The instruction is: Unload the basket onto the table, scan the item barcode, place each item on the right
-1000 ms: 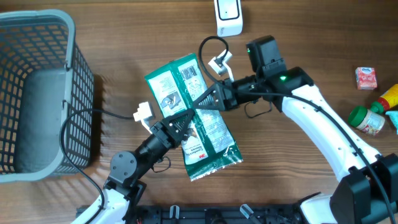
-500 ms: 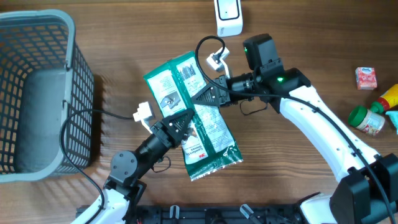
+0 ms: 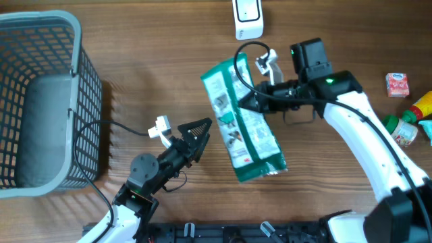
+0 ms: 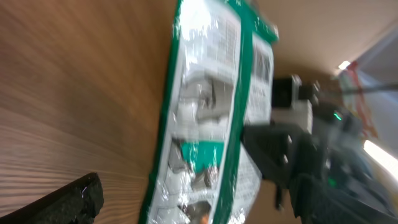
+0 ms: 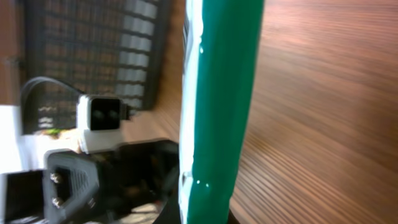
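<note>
1. My left hand [image 3: 201, 129] sits nearest me, jaws spread wide, gripping nothing, just clear of the packet.
2. Green packet [image 3: 246, 128] hangs tilted over the mid-worktop [image 3: 169, 54], pinched in my clenched right hand [image 3: 251, 101].
3. White scanner [image 3: 248, 19] stands at the far edge.

- The green and white packet [image 3: 246, 128], clamped in the right jaws, carries printed panels, but all of it is too blurred to read.
- No other lettering is legible.
</note>
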### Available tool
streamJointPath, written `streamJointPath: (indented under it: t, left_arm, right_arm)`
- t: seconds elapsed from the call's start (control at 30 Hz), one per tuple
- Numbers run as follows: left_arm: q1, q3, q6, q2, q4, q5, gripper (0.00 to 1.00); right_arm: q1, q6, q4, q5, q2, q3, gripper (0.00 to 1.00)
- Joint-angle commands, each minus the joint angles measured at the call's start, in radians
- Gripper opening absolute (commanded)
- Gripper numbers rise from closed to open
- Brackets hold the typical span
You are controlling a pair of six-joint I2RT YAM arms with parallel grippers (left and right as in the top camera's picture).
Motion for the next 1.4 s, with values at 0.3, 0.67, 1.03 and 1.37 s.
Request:
streamJointPath:
  t: [0.3, 0.67, 1.03, 1.37]
  left_arm:
    - [-0.006, 0.0, 0.01, 0.001, -0.177, -0.098, 1.0]
    - [-0.006, 0.0, 0.009, 0.001, -0.232, -0.117, 1.0]
    - [-0.006, 0.0, 0.009, 0.001, -0.396, -0.116, 1.0]
    - [-0.006, 0.0, 0.009, 0.001, -0.751, -0.116, 1.0]
  right_arm:
    - [0.001, -0.346, -0.339, -0.146, -0.413, -0.002, 0.04]
    - [0.001, -0.336, -0.346, -0.129, -0.455, -0.002, 0.04]
    - [0.001, -0.232, -0.06, 0.666, -0.375, -0.002, 0.04]
    - [0.001, -0.405, 0.359, 0.954, -0.073, -0.002, 0.04]
